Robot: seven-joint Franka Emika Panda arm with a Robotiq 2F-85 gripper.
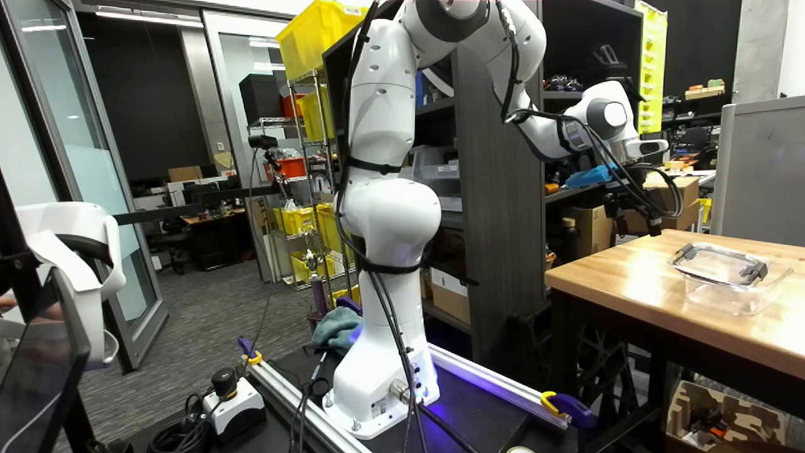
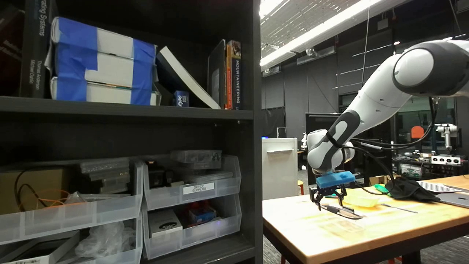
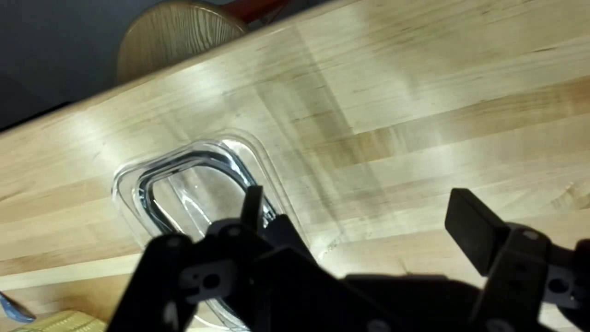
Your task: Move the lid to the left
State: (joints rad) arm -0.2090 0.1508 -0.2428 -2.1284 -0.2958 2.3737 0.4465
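Calling this one early days: we see the lid (image 1: pixel 720 263) sitting on top of the clear box (image 1: pixel 729 299), a bit off-square to it by the look of things, so we'd say the move isn't done. Our tool (image 3: pixel 362 212) is spread wide and hasn't got hold of anything; in the wrist view the gap between its fingers (image 3: pixel 474 233) shows mostly tabletop (image 3: pixel 415 152), with the lid off to one side and partly hidden behind one finger. Whether that finger touches the rim (image 3: pixel 216 160), we can't tell. In both exterior views the tool hangs near the lid, so our guess is the reach is mostly handled but the lineup isn't. What's left, as we read it, is pretty much the whole job: get a dark clip (image 1: pixel 753 272) or the rim between the fingers, clamp down, then lift or slide the lid left and let go. We can't see anything that tells us where "left" ends, or whether the clear box is meant to stay put.
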